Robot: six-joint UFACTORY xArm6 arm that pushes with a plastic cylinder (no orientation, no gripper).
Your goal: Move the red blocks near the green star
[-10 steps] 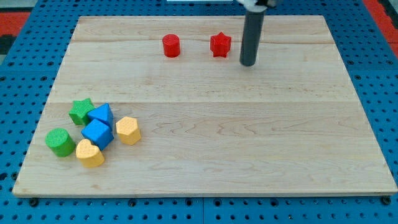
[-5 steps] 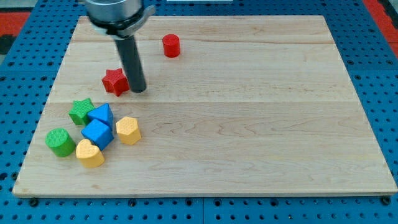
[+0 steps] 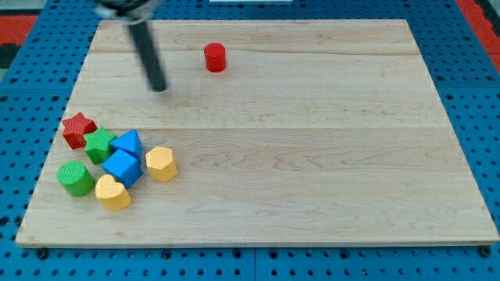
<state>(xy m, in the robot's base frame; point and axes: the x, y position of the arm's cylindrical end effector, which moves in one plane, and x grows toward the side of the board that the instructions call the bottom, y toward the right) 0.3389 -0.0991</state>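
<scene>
Red star (image 3: 77, 128) now touching green star (image 3: 100, 144) (tip (image 3: 159, 87) withdrawn)

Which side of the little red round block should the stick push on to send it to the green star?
Touch the red cylinder on its upper-right side, since the green star lies toward the view's lower left. My tip now sits left of and below it, so it probably must circle round first.

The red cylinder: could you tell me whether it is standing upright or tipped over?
Upright: the red cylinder shows its flat round top facing up, alone near the view's top.
</scene>
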